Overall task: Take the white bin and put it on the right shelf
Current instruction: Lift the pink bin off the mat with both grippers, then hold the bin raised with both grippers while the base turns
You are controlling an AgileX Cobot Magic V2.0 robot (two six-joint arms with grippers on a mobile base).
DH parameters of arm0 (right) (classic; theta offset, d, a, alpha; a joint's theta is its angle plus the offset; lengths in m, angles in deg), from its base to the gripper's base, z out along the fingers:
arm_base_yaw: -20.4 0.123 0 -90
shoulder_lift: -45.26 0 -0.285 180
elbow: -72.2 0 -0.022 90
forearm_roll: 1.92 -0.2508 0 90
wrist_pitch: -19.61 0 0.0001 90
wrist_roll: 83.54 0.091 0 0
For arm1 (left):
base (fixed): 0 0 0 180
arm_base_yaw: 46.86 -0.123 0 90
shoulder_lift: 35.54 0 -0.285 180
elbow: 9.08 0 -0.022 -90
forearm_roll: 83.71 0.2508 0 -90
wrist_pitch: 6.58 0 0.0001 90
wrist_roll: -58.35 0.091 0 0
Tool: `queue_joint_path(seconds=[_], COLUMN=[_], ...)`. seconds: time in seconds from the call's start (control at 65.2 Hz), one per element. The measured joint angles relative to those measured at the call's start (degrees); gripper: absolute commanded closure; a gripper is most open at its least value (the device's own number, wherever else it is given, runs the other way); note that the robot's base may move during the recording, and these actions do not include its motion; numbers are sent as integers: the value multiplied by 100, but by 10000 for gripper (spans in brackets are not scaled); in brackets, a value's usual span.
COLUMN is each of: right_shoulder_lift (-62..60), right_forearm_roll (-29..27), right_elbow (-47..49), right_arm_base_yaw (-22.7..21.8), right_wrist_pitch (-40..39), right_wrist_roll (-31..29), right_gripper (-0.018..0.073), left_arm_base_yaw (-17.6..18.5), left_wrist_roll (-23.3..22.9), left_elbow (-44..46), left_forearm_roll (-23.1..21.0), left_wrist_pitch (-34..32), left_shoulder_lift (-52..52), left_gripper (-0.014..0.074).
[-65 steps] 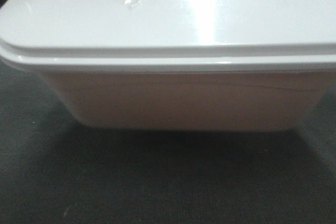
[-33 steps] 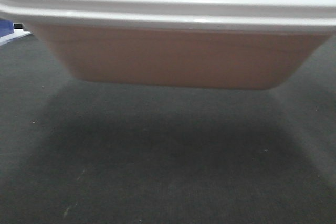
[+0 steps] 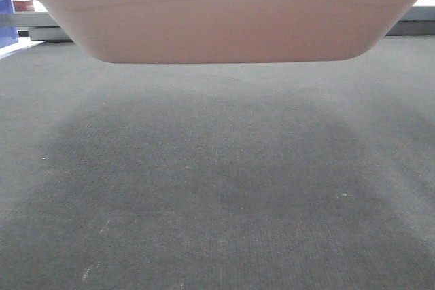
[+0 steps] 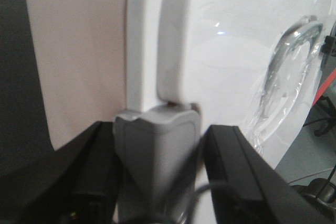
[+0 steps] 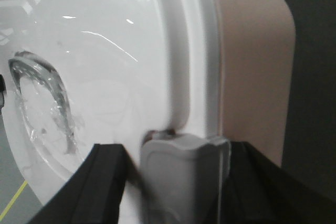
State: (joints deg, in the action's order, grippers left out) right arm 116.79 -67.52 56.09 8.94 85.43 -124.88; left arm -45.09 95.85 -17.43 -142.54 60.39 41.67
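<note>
Two grippers hold the white bin (image 3: pixel 224 25) clear above the dark grey carpet (image 3: pixel 217 236), its shadow (image 3: pixel 204 154) spread beneath. The left gripper (image 4: pixel 156 135) is clamped on a grey clasp (image 4: pixel 157 166) at one end of the glossy lid (image 4: pixel 231 51). The right gripper (image 5: pixel 177 153) grips the matching clasp (image 5: pixel 181 179) opposite. A blue bin (image 3: pixel 7 22) shows far left.

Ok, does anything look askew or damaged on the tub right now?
Nothing stands out. The translucent pinkish-white plastic tub hangs level above the dark grey carpet, its glossy white lid seated, left pincer and right pincer clamped on opposite rims.
</note>
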Motion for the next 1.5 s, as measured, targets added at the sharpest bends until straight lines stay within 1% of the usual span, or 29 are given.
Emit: queue_joint_path(seconds=[0.23,0.598,1.503], right_shoulder_lift=[0,0,0], right_forearm_roll=[-11,42,54], right_elbow=[23,23,23], right_arm_base_yaw=[0,0,0], right_wrist_pitch=[0,0,0], right_wrist_roll=[-11,-11,-1], right_gripper=[231,231,231], left_arm_base_yaw=[0,0,0], left_wrist_roll=[-4,18,43], left_elbow=[0,0,0], left_forearm_roll=[0,-217,-243], left_wrist_pitch=[-29,-335,-313], left_shoulder_lift=[-14,-14,-14], left_gripper=[420,420,420])
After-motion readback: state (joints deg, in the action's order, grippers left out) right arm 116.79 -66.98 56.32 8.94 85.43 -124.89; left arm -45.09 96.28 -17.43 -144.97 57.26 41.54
